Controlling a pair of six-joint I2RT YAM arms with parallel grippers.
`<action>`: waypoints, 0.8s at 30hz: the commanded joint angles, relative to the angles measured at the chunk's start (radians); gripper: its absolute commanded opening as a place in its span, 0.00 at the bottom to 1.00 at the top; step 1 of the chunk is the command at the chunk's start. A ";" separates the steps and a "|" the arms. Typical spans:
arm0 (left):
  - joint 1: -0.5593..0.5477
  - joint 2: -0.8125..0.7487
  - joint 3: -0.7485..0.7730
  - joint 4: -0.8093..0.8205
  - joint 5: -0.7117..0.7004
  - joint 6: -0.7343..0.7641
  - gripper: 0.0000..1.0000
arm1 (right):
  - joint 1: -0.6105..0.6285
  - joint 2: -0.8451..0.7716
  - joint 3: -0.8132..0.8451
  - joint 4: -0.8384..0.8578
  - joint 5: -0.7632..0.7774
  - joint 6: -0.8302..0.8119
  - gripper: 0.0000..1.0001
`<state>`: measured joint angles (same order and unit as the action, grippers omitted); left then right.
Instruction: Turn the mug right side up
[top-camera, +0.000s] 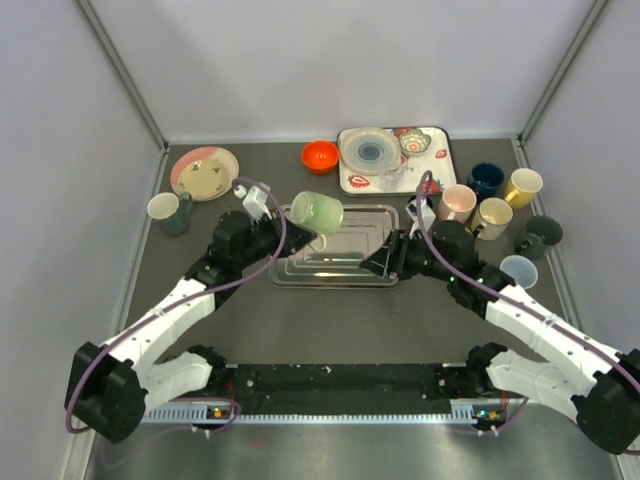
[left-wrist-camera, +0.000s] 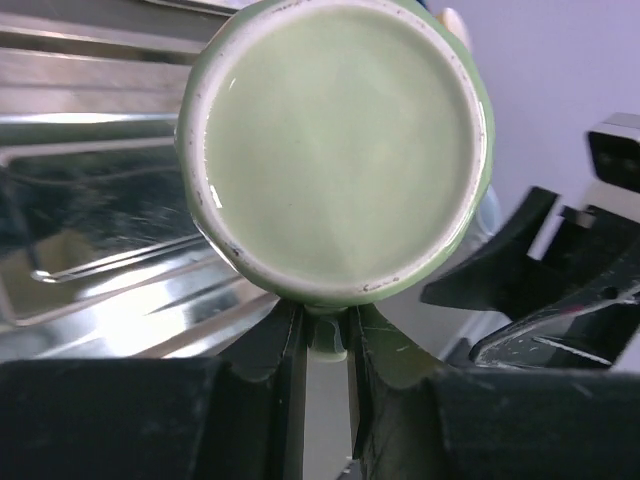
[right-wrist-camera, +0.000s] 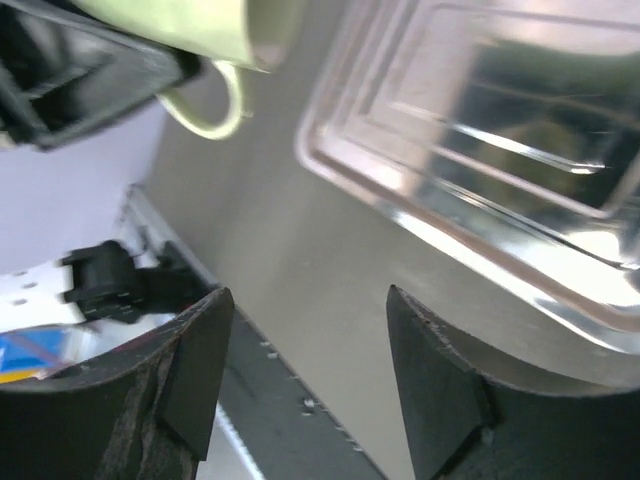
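Observation:
The light green mug hangs on its side in the air above the left end of the steel tray. My left gripper is shut on the mug's handle. The mug's round base faces the left wrist camera and fills most of that view. My right gripper is open and empty at the tray's right edge, low over the table. In the right wrist view its fingers stand wide apart, with the mug and its handle at the top left and the tray at the right.
Several mugs stand at the right. A patterned tray with a plate and a glass is at the back, with an orange bowl beside it. A pink plate and a dark mug are at the left.

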<state>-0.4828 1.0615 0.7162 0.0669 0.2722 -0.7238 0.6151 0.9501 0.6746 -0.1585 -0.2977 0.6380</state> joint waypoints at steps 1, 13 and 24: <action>0.003 -0.061 -0.099 0.535 0.168 -0.256 0.00 | 0.000 -0.011 -0.070 0.444 -0.217 0.227 0.70; -0.003 -0.037 -0.225 0.938 0.265 -0.523 0.00 | -0.009 0.229 -0.170 1.115 -0.439 0.627 0.79; -0.025 -0.035 -0.230 0.919 0.271 -0.509 0.00 | 0.008 0.349 -0.066 1.212 -0.462 0.692 0.71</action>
<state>-0.4973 1.0389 0.4793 0.8207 0.5354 -1.2285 0.6086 1.2774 0.5201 0.9531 -0.7376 1.3094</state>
